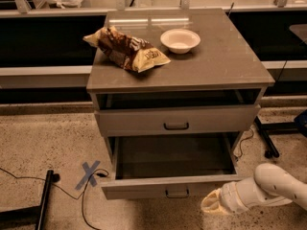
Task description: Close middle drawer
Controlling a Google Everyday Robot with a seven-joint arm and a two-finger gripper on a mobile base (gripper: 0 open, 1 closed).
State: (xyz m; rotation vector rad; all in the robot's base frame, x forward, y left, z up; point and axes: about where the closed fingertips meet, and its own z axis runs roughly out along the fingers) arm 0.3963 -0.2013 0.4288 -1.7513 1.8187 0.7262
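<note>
One cabinet (225, 56), grey-brown. On top: chip bag (125, 49), lying at left; white bowl (180, 40), upright, just right of it. Upper drawer (144, 121): front with dark handle. Middle drawer (139, 188): directly below, pulled far out, deep box exposed, loop handle (177, 193) centred on front. Gripper (214, 206): low, beside the front's right end; contact unclear; apart or together cannot be told. Blue tape cross (90, 173): floor, left.

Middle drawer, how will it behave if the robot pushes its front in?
The middle drawer looks empty, so it probably slides easily. Its front seems rigid and shouldn't flex. The pincer sits off-centre from the handle, so a push there might skew it slightly.
</note>
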